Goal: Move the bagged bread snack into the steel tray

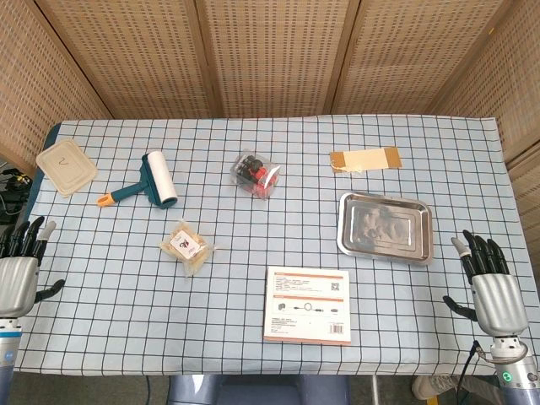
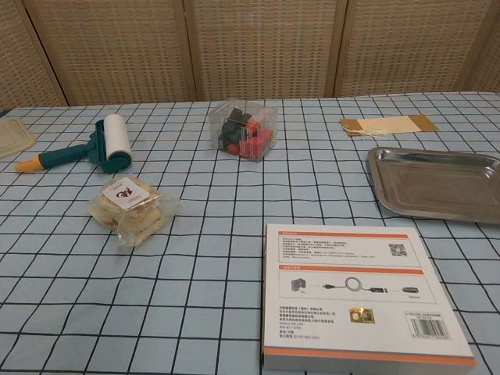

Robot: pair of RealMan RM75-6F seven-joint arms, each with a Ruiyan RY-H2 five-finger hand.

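The bagged bread snack [image 1: 187, 245] [image 2: 131, 206] lies flat on the checked tablecloth, left of centre, a clear bag with a white and red label. The empty steel tray [image 1: 386, 228] [image 2: 437, 186] sits on the right side of the table. My left hand [image 1: 20, 268] hovers at the table's left edge with its fingers spread, holding nothing. At the right edge, my right hand [image 1: 487, 278] is also spread and holds nothing. Both hands are far from the snack and neither appears in the chest view.
A white and orange box [image 1: 308, 304] [image 2: 359, 293] lies at the front centre. A lint roller [image 1: 148, 181] [image 2: 94, 148], a clear bag of red and dark pieces [image 1: 256, 174] [image 2: 244, 130], a tan envelope [image 1: 365, 159] [image 2: 388, 124] and a beige lid [image 1: 66, 166] lie further back.
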